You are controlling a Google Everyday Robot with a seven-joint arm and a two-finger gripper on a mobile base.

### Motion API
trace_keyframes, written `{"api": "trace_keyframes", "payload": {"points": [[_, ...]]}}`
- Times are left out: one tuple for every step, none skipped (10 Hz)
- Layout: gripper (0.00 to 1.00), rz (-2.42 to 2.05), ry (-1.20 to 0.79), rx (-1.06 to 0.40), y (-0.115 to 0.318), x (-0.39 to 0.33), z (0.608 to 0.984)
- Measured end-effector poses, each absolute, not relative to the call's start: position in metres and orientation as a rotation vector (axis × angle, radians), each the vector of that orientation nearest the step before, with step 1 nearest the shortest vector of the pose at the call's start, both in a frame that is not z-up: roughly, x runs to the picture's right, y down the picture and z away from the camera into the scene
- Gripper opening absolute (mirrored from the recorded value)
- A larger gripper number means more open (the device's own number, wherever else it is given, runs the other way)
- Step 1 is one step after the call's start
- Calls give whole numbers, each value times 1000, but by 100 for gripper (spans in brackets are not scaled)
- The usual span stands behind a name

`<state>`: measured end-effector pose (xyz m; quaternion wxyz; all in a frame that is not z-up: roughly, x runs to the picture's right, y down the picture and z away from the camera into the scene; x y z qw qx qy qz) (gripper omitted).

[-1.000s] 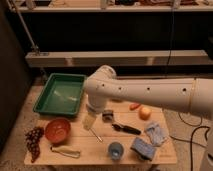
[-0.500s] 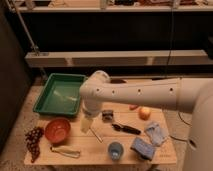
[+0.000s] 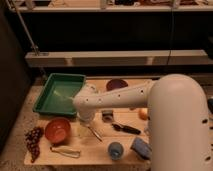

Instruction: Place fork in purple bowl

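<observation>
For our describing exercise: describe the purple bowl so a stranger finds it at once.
On the wooden table, find the green tray at back left. The purple bowl sits right of it, behind the arm whose pincer hangs mid-table. It is dark purple; the front bowl is orange.

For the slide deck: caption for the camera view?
Open gripper hangs by the fork on the table; purple bowl beyond the arm.

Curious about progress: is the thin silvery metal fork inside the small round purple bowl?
No, the fork lies on the table beside the gripper, away from the purple bowl.
</observation>
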<state>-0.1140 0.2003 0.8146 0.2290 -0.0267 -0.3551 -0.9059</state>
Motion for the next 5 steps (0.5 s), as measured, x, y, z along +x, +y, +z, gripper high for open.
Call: {"api": "trace_keyframes", "payload": {"points": [[80, -2483, -981, -85, 199, -115, 815], [80, -2473, -981, -96, 197, -112, 814], [80, -2463, -980, -105, 195, -109, 812], [80, -2454, -983, -119, 195, -105, 810], [80, -2448, -991, -132, 198, -102, 811]]}}
